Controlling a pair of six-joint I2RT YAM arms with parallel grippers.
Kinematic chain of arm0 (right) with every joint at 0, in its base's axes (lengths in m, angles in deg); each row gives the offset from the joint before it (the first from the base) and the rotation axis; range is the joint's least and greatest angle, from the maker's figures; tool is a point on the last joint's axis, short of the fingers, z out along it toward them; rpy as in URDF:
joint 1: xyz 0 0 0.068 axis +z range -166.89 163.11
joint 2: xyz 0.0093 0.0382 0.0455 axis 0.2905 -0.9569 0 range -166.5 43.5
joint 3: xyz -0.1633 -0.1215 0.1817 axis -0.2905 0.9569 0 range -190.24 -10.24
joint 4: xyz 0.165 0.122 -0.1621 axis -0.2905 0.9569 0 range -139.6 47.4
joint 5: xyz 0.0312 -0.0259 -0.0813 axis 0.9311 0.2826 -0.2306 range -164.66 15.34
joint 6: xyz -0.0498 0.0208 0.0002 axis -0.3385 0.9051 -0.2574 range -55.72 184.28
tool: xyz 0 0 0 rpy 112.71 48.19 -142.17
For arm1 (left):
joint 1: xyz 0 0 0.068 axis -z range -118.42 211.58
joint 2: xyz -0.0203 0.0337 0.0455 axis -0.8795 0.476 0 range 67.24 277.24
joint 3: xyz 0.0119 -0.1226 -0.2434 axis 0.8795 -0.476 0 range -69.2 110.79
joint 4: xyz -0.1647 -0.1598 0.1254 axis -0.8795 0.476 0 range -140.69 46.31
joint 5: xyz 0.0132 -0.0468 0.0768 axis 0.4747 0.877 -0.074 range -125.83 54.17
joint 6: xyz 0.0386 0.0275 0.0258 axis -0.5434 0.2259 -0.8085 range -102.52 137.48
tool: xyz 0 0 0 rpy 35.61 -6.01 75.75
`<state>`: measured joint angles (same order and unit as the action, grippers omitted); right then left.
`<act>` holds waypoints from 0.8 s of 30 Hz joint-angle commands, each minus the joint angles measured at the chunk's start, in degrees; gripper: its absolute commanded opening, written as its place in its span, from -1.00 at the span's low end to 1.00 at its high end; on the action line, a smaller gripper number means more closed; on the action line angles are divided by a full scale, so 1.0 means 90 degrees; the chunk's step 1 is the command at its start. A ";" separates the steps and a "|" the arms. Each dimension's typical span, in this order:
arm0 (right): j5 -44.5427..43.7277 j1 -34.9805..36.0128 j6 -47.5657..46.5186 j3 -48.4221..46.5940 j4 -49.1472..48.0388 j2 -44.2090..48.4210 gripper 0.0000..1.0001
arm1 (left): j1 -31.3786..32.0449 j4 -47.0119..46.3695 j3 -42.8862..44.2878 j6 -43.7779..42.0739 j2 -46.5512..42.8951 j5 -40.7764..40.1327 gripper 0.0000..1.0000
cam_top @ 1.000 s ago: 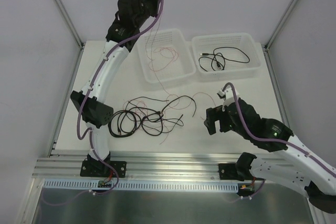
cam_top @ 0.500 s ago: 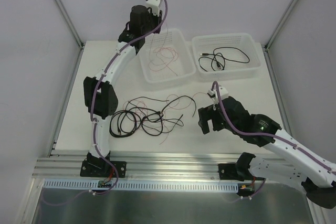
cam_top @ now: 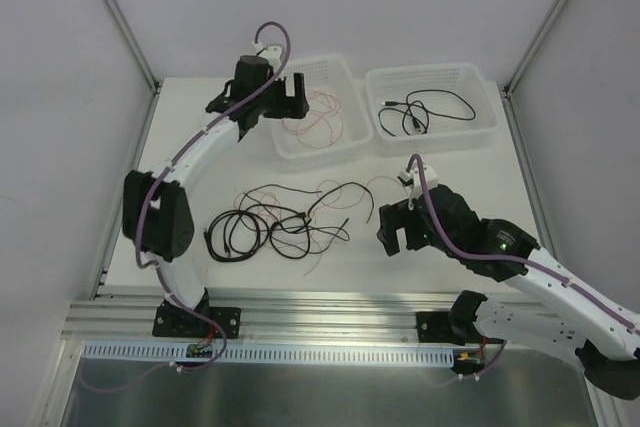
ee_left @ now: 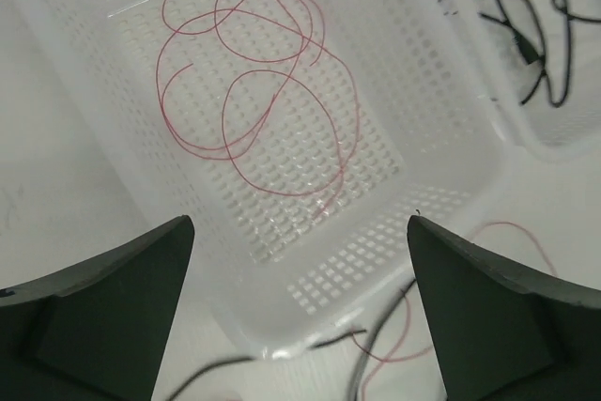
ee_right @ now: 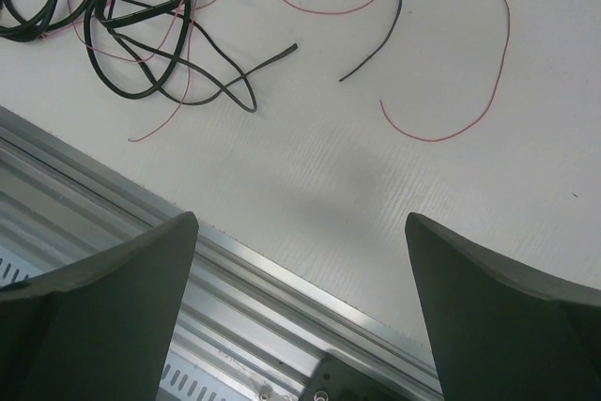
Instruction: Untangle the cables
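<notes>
The left pincer [ee_left: 300, 227] hung wide, empty, over the basket [ee_left: 441, 138], I think for sorting red wire [ee_left: 282, 72] beneath; right pincer [ee_right: 300, 223], wide too, had the tangle [ee_right: 141, 16] ahead.

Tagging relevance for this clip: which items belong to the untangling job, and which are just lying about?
Job: tangled cables; red wire in left basket; black cable in right basket.
Just there: purple arm cable; aluminium rail.

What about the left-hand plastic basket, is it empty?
Not empty. The basket holds fine red wire, lying in loose loops on its perforated floor in the left wrist view; nothing else shows inside.
</notes>
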<state>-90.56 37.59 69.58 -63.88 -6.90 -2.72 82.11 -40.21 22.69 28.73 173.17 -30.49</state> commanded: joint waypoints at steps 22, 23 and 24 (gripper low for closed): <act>0.1650 0.0314 0.0563 -0.0064 -0.1160 -0.1691 0.89 | -0.0026 0.1639 -0.5758 0.2852 -0.4301 -0.1062 0.40; 0.1640 0.0333 0.0583 -0.0055 -0.1160 -0.1720 0.89 | -0.0016 0.1580 -0.5767 0.2891 -0.4232 -0.1063 0.36; 0.1620 0.0392 0.0602 -0.0045 -0.1151 -0.1740 0.89 | -0.0016 0.1454 -0.5767 0.2901 -0.4144 -0.1034 0.26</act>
<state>-76.73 40.13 73.43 -63.84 -15.18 -18.08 82.09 -24.12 -29.11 51.48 134.48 -37.77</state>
